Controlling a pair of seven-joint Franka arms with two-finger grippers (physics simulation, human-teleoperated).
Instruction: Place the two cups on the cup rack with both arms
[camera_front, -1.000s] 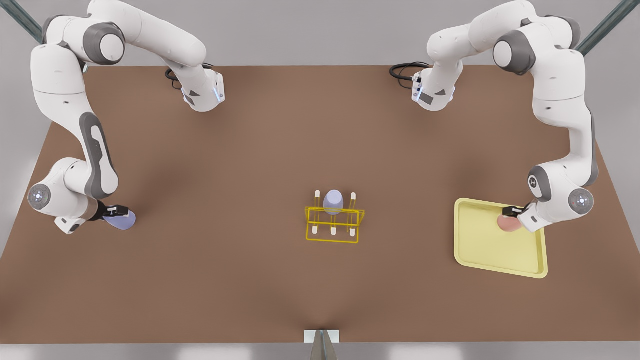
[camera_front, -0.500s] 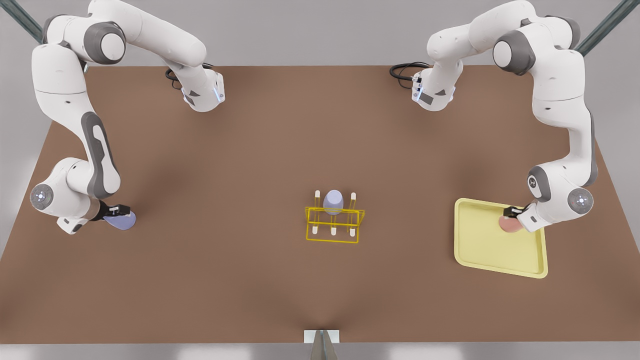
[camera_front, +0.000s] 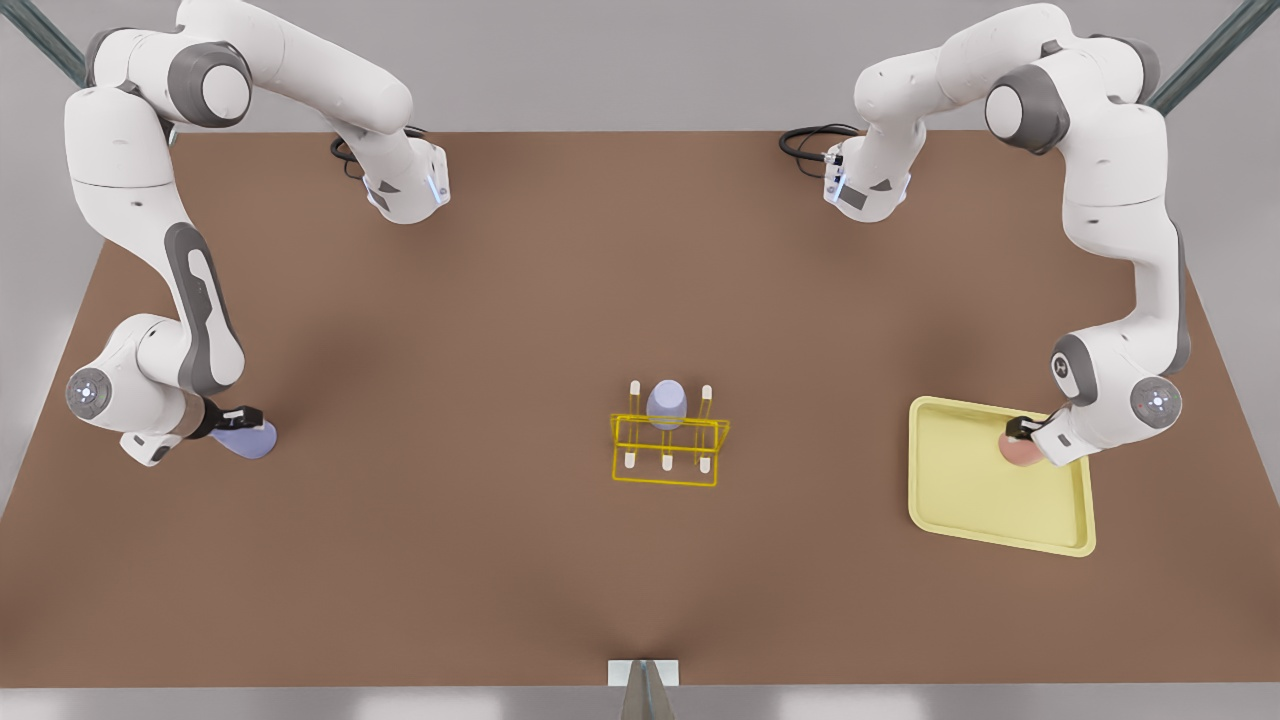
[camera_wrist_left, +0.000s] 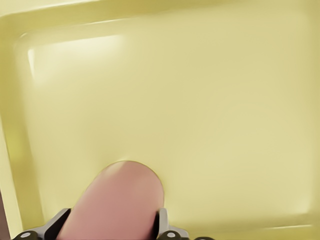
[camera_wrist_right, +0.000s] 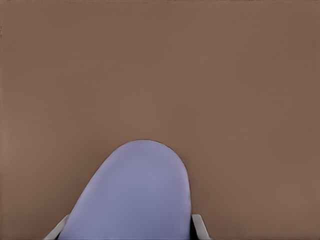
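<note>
My left gripper (camera_front: 1019, 431) is at the front view's right, shut on the salmon pink cup (camera_front: 1022, 451) over the pale-yellow tray (camera_front: 975, 505). In the left wrist view the pink cup (camera_wrist_left: 119, 202) sits between the fingers (camera_wrist_left: 163, 223). At the front view's left, my right gripper (camera_front: 241, 414) is shut on a lavender-blue cup (camera_front: 250, 440) just above the brown table; the cup (camera_wrist_right: 135, 197) is also in the right wrist view. The yellow cup rack (camera_front: 668, 470) stands mid-table, with another lavender-blue cup (camera_front: 666, 403) upside down on its back middle peg.
The brown table (camera_front: 500, 330) stretches between both arms and the rack. The arm bases and black cables (camera_front: 805, 140) are at the far edge. A small grey mount (camera_front: 643, 680) sits at the near edge.
The right gripper has drifted slightly toward the front view's right with its lavender-blue cup. The left gripper has shifted a little with the pink cup, which now looks more end-on. The rack has not moved.
</note>
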